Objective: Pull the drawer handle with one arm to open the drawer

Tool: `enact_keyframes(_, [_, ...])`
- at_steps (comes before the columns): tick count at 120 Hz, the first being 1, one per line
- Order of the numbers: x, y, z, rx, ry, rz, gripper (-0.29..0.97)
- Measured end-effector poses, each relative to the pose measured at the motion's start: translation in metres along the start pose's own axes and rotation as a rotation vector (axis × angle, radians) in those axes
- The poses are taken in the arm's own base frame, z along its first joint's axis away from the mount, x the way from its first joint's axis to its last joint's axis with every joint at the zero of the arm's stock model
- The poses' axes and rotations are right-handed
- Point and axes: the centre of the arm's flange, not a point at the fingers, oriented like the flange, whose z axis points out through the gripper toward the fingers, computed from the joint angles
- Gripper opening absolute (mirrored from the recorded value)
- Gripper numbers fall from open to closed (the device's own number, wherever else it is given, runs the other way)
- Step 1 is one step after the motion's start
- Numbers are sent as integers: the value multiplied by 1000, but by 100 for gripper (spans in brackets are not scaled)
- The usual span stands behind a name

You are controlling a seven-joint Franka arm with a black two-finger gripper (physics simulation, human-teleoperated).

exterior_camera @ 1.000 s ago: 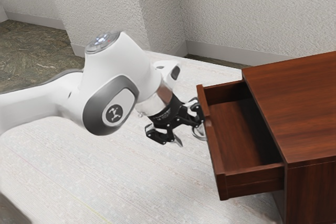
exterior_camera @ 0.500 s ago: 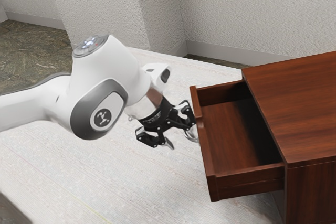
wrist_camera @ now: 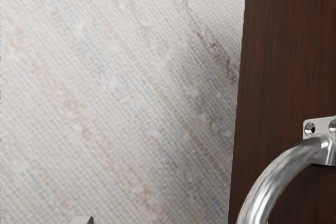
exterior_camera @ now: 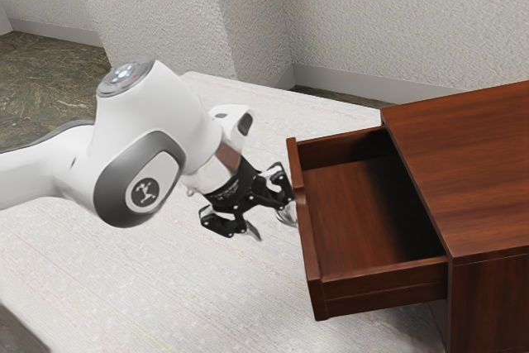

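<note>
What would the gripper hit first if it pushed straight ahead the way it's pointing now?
Most likely the drawer front: the gripper points at it, right at the metal handle. Depth is hard to judge here, so the handle may come first.

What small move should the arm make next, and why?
Probably a short pull toward the exterior view's left: the black gripper is at the curved silver metal handle, and the dark wooden drawer, though open, has its back end under the wooden cabinet's top.
</note>
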Motion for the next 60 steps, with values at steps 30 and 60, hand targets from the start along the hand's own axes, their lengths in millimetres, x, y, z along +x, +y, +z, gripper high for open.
enact_keyframes(30, [0, -11, -2, 6, 3, -12, 33])
enact_keyframes(60, [-3, -15, -5, 5, 5, -14, 33])
